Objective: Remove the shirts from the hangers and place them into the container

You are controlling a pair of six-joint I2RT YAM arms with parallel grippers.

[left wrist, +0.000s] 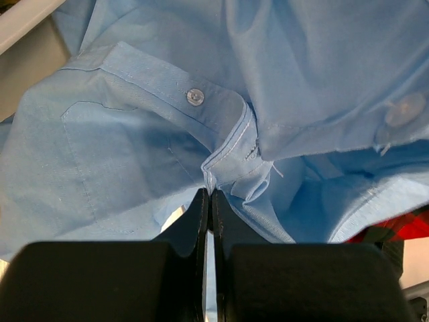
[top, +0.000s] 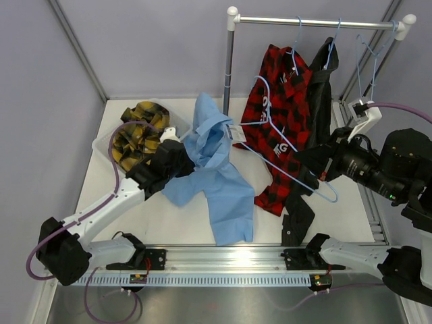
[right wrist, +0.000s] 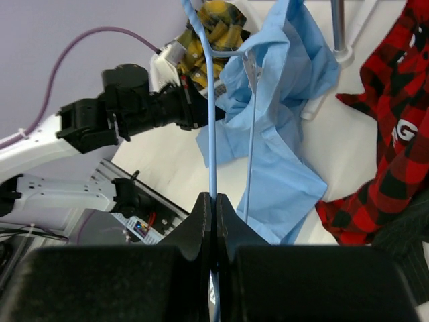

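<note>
At frame centre, the left gripper (left wrist: 209, 196) pinched the plain light-blue cloth shirt (top: 223, 189); the right gripper (right wrist: 213, 198) clamped the thin pale-blue wire hanger (right wrist: 212, 121) threaded through it.

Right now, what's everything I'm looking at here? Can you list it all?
blue shirt: one, light blue, spread on the table, collar end lifted
yellow shirt: one, yellow-and-black plaid, in the tub
red shirt: one, red-and-black plaid, hanging from the rail
black shirt: one, black, hanging beside the red shirt
rail hangers: three as far as I can tell, pale blue wire, hooked on the rail
loose hanger: one, pale blue wire, off the rail, its far end in the blue shirt
tub: one, translucent white, far left of the table
rail: one, metal with white caps, at the back
table: one, white
left gripper: one, black, shut on the blue shirt
right gripper: one, black, shut on the loose hanger
</note>
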